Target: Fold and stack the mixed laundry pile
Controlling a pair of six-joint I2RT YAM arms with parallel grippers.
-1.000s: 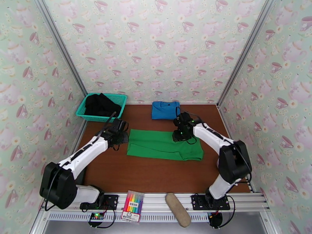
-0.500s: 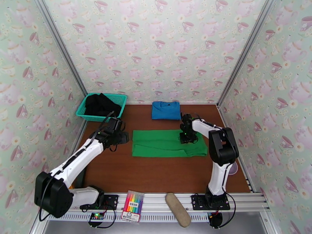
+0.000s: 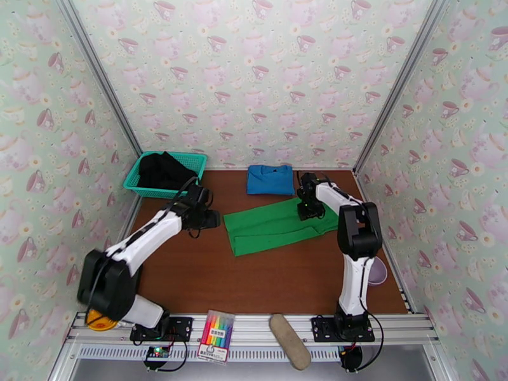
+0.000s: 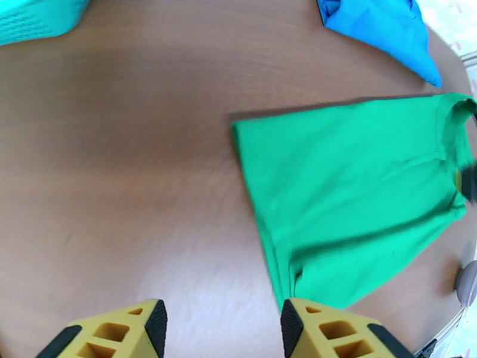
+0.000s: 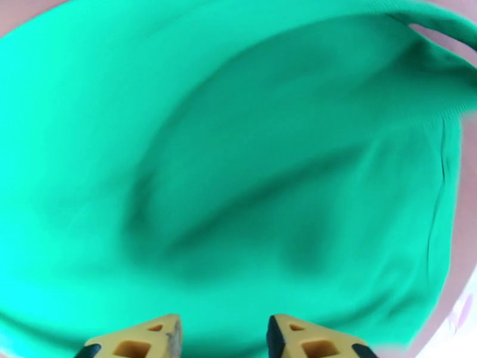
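Teacup-print wallpaper walls [image 3: 254, 71] on three sides, silver corner posts [image 3: 96, 71], brown wood table [image 3: 254, 274], metal rail [image 3: 394, 326] along near edge, even light

From the right wrist, the green garment [image 5: 238, 174] is blurred and runs off the left and bottom edges. Left of it, the black garment [image 3: 162, 169] lies half sunk behind the wall of the teal basket [image 3: 190, 155]. Right of it, a purple object [image 3: 379, 272] hides partly behind the right arm [image 3: 359, 230]. Print on the striped box [image 3: 216, 336] is too small to read.
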